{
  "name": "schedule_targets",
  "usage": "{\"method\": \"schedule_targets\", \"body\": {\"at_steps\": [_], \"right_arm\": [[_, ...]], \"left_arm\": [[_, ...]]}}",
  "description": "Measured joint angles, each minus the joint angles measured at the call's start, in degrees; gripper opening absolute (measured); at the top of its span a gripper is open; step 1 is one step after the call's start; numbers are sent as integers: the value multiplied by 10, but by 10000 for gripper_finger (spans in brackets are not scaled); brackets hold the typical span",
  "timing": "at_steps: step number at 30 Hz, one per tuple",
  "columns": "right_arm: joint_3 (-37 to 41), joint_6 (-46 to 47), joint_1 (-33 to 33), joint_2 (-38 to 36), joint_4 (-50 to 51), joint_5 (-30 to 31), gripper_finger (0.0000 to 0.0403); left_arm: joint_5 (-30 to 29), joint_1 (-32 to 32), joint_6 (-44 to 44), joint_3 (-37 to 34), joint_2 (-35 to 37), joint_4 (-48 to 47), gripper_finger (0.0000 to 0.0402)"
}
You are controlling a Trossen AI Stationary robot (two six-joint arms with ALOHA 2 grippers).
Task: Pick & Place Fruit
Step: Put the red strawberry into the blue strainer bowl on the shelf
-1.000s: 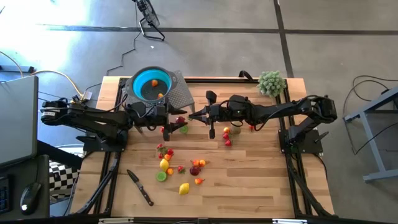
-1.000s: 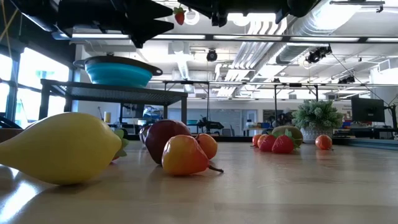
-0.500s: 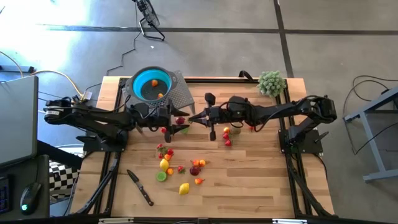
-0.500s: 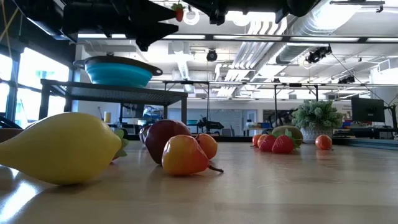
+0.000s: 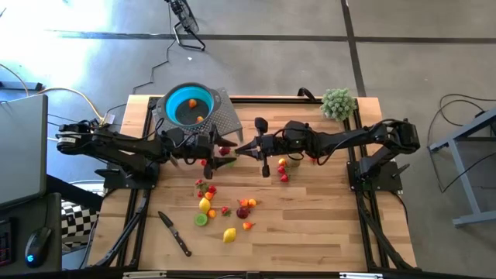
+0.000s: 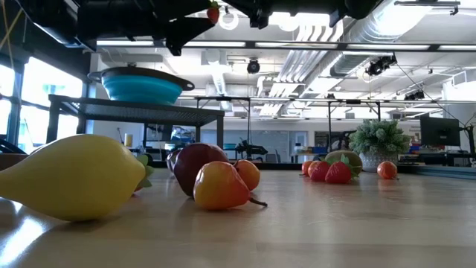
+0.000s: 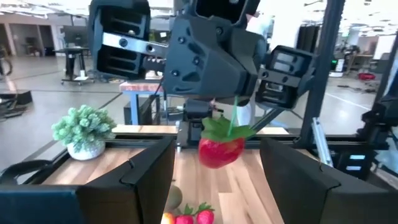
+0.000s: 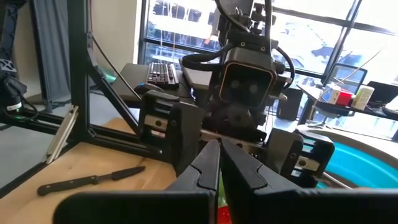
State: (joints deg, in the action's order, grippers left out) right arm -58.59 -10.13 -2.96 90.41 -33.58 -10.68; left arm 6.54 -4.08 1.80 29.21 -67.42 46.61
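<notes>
Dangling by its green stem from the clenched right gripper (image 7: 225, 111), a strawberry (image 7: 221, 151) hangs between the left gripper's (image 5: 215, 156) spread fingers (image 7: 146, 180), touching neither; fruit lies on the tabletop (image 5: 325, 232) below, clear of both claws

Table (image 5: 310, 225): pale wood planks, black frame. Bowl (image 5: 188, 103): teal inside, grey rim; strawberry (image 7: 221, 148): red, green leaves; lemon (image 6: 71, 177): yellow; knife (image 5: 174, 233): black handle. Plant ball (image 5: 338, 103): pale green, apparently fuzzy.
</notes>
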Motion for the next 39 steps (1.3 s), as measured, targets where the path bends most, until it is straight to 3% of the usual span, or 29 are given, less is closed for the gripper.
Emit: {"method": "schedule_targets", "body": {"at_steps": [14, 19, 33, 39], "right_arm": [[0, 2, 0, 0, 5, 0, 3], [0, 12, 0, 0, 16, 0, 3], [0, 9, 0, 0, 19, 0, 3], [0, 9, 0, 0, 19, 0, 3]], "left_arm": [[2, 11, 1, 36, -68, 16, 232], [7, 11, -3, 56, -69, -23, 232], [7, 11, -1, 57, -69, -22, 232], [7, 11, 0, 57, -68, -22, 198]]}}
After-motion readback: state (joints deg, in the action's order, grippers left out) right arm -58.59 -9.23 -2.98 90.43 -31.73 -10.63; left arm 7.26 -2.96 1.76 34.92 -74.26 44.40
